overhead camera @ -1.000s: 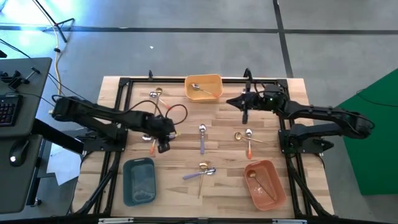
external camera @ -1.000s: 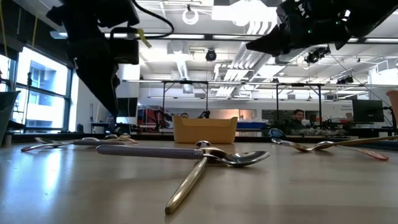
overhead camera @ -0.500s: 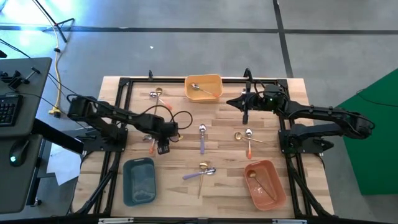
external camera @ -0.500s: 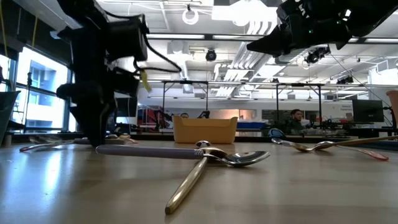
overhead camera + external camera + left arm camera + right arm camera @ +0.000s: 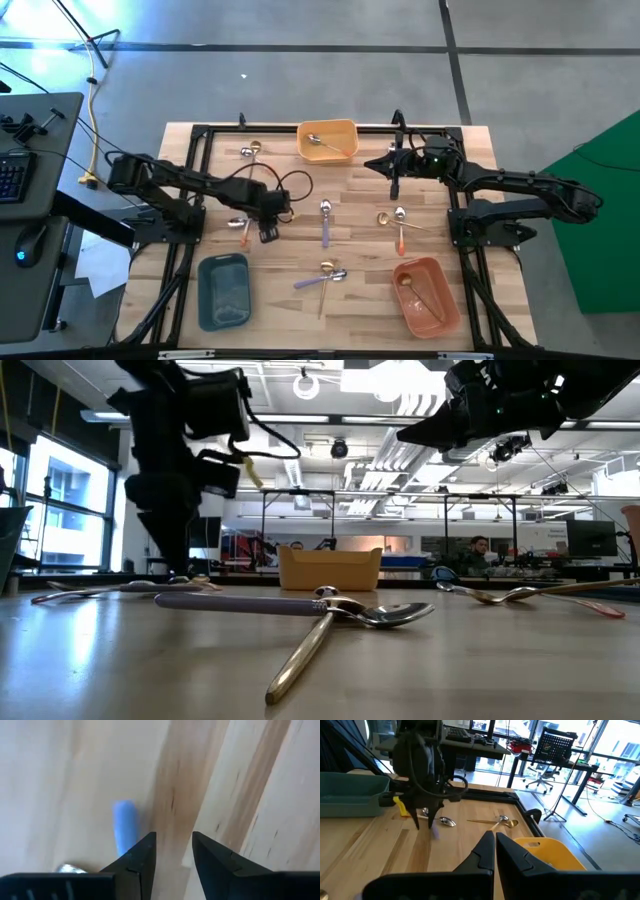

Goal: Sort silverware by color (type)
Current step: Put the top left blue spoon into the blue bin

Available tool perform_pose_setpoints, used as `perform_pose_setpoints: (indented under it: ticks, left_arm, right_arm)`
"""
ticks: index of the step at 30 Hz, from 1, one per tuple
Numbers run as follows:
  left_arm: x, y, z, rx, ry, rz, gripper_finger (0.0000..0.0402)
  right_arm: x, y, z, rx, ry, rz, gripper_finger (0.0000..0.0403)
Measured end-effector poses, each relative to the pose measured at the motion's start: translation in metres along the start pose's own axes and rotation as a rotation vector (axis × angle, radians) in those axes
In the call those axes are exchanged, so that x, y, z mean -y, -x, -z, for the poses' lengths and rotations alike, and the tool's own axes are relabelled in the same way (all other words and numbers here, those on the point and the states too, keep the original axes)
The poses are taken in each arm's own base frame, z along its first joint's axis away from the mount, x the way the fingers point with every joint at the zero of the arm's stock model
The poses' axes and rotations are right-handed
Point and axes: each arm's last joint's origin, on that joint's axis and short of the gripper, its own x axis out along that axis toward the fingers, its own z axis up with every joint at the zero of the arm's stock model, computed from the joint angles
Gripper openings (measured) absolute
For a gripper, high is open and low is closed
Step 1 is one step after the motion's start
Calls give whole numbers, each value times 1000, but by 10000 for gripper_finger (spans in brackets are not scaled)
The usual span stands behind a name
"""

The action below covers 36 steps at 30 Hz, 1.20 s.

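Observation:
My left gripper points down just above the table's left middle, open, with bare wood between its fingers. The end of a lavender-handled spoon lies flat on the wood just outside one finger. My right gripper hangs shut and level above the far middle of the table, holding nothing. More silverware lies flat about the table: a lavender spoon, a gold and a lavender one crossed, an orange-red one. My left gripper stands with one finger right beside the lavender handle's end. I cannot tell whether the finger touches it.
A yellow-orange tray at the far edge holds one spoon. A teal tray sits near left. A pinkish-orange tray near right holds a gold spoon. More spoons lie at the far left. Black frame rails run along the table's sides.
My left gripper has come down from above the table to just over the wood beside the spoon. It has tipped steeper and shifted a little toward the table's right edge. The spoons have stayed where they were.

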Motion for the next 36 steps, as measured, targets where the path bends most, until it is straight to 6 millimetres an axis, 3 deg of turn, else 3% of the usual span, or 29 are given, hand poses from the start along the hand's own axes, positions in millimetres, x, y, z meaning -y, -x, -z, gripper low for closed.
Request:
perform_pose_setpoints:
  ticks: [5,18,22,27,29,36]
  left_arm:
    - [-10,6,-4,-12,52,-69,125]
    - [-17,-26,-11,-99,-88,24,159]
    - [-16,-34,-11,-131,-129,33,135]
    - [-12,-36,-10,-141,-187,28,73]
    - [-10,-32,-12,-117,-211,24,46]
    - [-4,-1,-32,-16,-242,15,44]
  right_arm:
    - [0,0,0,0,0,0,0]
    - [0,0,0,-1,4,0,0]
    - [0,0,0,-1,5,0,0]
    - [0,0,0,-1,6,0,0]
    - [0,0,0,-1,9,0,0]
    - [0,0,0,0,9,0,0]
